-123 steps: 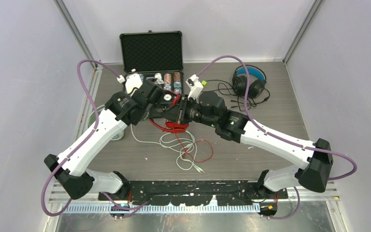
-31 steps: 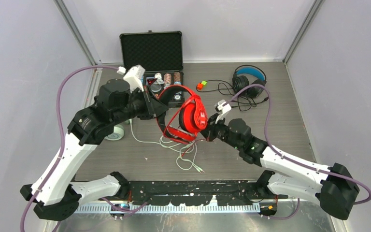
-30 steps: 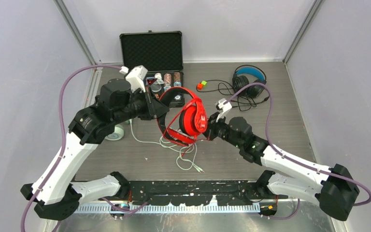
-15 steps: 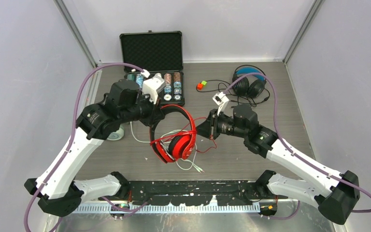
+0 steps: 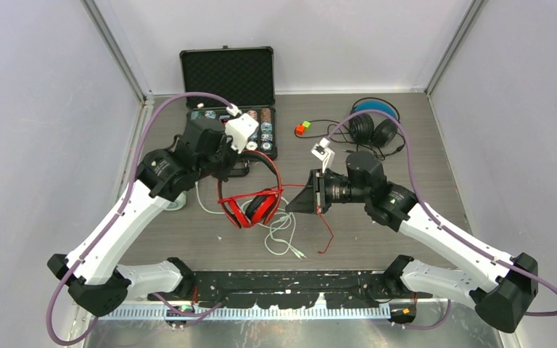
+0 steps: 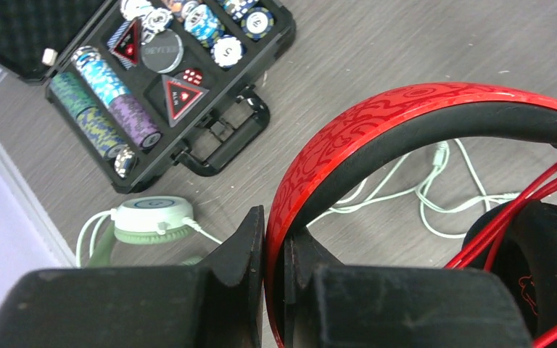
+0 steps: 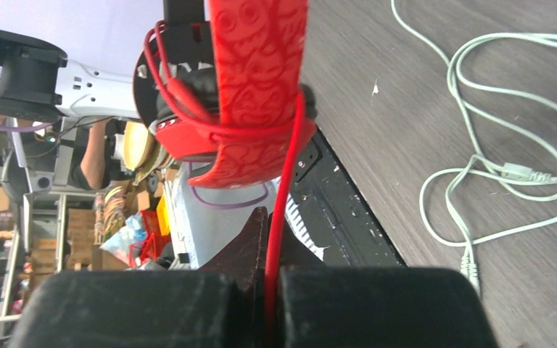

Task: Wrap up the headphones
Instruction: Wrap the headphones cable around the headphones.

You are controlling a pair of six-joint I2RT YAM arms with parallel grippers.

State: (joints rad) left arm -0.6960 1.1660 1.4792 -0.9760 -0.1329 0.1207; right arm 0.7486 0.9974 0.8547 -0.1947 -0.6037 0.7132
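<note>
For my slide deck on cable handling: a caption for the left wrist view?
Left fingers clamp the band of the red headphones; chip case and mint headphones lie beyond.

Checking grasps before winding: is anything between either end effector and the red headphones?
Nothing visible. The left end effector clamps the red headphones directly by the headband; the right end effector pinches their red cable.

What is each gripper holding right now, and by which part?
The left gripper is shut on the red over-ear headphones, gripping the patterned headband. The right gripper is shut on their thin red cable.
</note>
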